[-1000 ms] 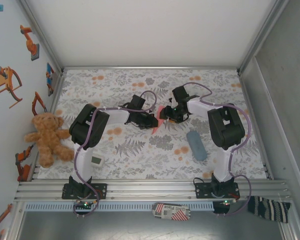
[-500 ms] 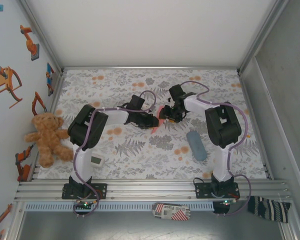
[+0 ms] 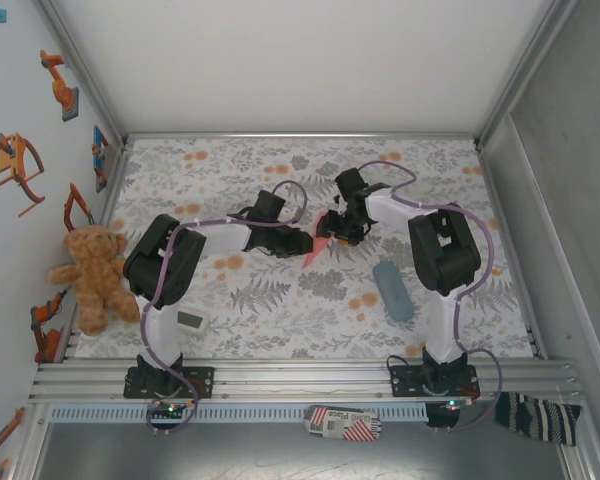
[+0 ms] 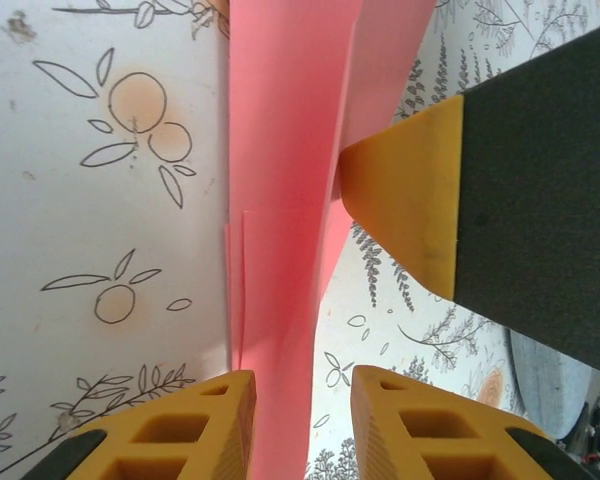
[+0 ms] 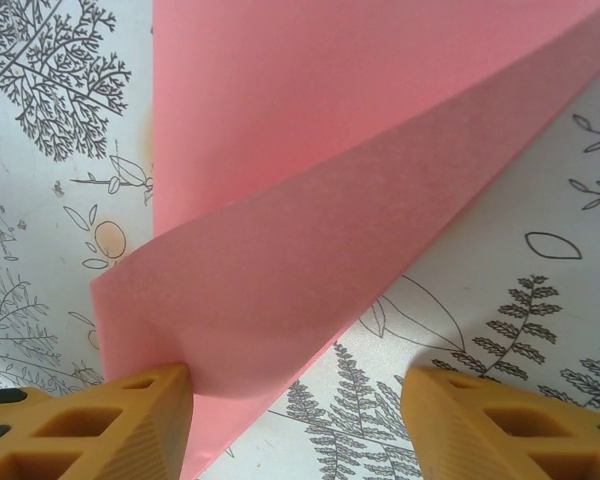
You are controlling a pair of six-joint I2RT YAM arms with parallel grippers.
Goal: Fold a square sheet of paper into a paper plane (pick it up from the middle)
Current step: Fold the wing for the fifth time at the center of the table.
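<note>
Between the yellow fingers (image 4: 180, 440), matte salmon paper (image 4: 280, 200) forms a creased wedge.

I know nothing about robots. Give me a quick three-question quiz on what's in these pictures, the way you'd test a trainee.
1. True or false: the folded pink paper is between the left gripper and the right gripper.
2. Which of these sits beside the left edge of the table? A) a teddy bear B) a mug C) a ball
3. What colour is the oblong pouch lying on the table?

Key: 1 true. 2 A. 3 grey-blue.
</note>
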